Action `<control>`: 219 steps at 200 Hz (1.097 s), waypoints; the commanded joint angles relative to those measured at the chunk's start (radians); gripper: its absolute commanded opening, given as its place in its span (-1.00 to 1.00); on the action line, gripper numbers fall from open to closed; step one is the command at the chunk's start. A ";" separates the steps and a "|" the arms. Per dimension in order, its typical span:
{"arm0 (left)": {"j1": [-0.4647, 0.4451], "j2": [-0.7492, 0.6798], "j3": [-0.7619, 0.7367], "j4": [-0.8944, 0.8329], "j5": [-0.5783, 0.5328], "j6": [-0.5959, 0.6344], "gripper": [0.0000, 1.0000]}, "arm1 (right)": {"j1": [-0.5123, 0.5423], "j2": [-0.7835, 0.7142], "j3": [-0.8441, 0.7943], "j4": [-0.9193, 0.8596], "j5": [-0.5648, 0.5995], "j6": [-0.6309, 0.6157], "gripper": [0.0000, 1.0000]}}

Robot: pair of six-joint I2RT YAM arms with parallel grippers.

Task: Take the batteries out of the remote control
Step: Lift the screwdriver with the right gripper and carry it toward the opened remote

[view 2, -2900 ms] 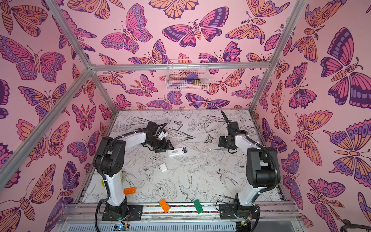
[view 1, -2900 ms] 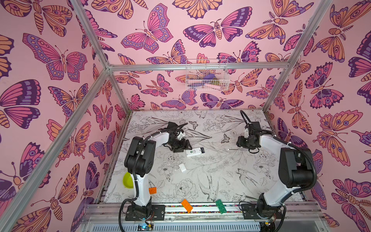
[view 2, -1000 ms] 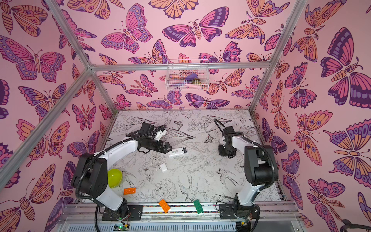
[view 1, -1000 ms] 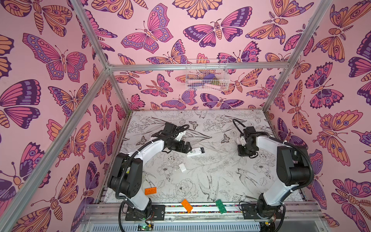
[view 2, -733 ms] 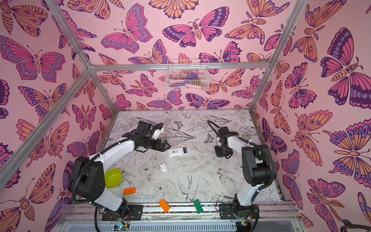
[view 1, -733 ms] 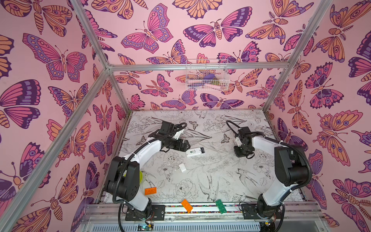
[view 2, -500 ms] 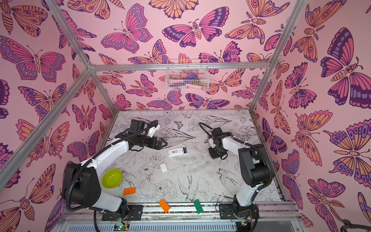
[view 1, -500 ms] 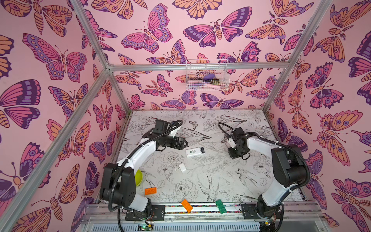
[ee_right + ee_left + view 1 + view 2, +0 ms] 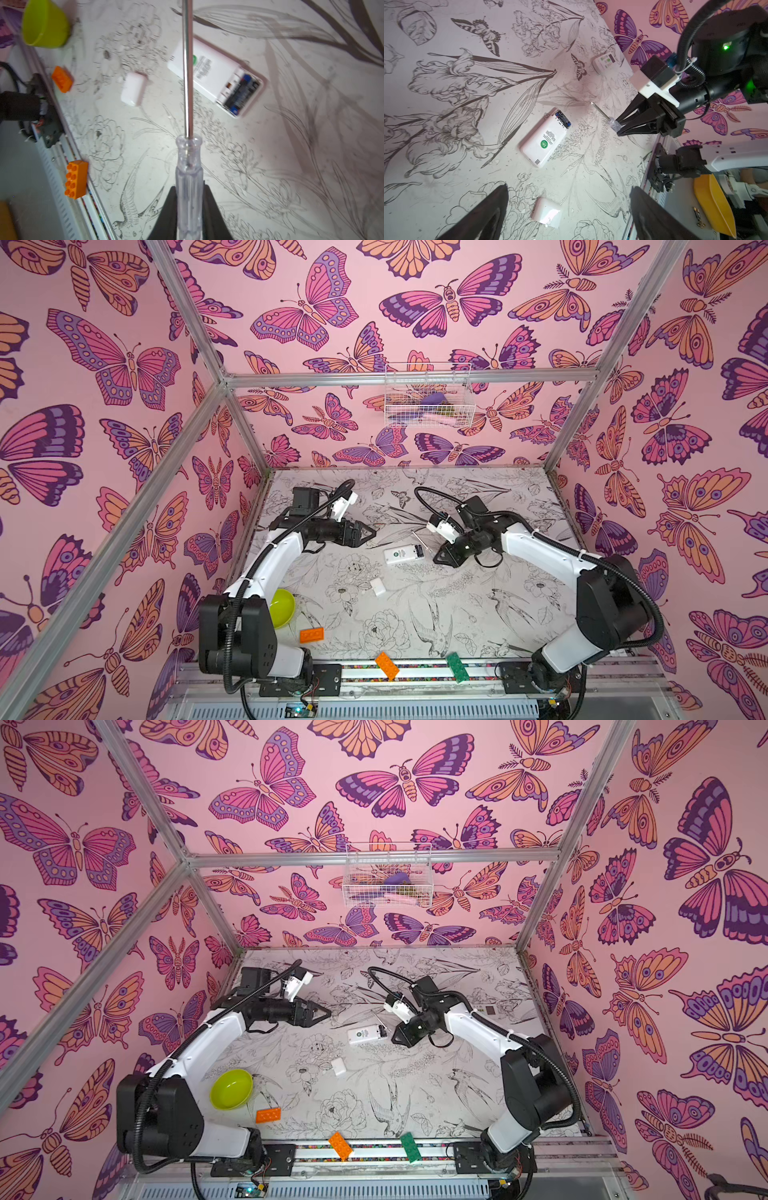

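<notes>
The white remote control (image 9: 402, 555) (image 9: 366, 1034) lies face down mid-table with its compartment open. Dark batteries (image 9: 241, 94) (image 9: 563, 119) with blue ends sit inside that compartment. My right gripper (image 9: 189, 191) (image 9: 438, 560) (image 9: 397, 1042) is shut on the clear handle of a screwdriver (image 9: 188, 166) (image 9: 602, 115). It hovers just right of the remote, and the metal shaft points past the remote's end. My left gripper (image 9: 569, 188) (image 9: 372, 534) (image 9: 326, 1016) stands open and empty, well left of the remote. The small white cover (image 9: 377, 587) (image 9: 547, 212) lies loose nearer the front.
A green bowl (image 9: 231, 1089) (image 9: 44, 25) sits front left beside the left arm's base. Two orange bricks (image 9: 311, 635) (image 9: 386, 664) and a green brick (image 9: 457, 667) lie along the front rail. Another white device (image 9: 605, 61) rests near the right wall. A wire basket (image 9: 428, 400) hangs on the back wall.
The right gripper closed on the screwdriver and carried it left, up to the remote. The left gripper drew back from the remote toward the back left.
</notes>
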 commanded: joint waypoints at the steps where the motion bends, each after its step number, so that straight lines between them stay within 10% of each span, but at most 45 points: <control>1: -0.004 -0.016 -0.009 -0.057 0.076 0.067 0.86 | 0.037 0.037 0.074 -0.074 -0.156 -0.114 -0.80; 109: -0.090 0.029 0.000 -0.074 0.208 0.078 0.61 | 0.121 0.069 0.126 -0.119 -0.180 -0.279 -0.79; 219: -0.170 0.068 -0.003 -0.096 0.190 0.139 -0.26 | 0.125 0.051 0.094 -0.044 -0.152 -0.256 -0.78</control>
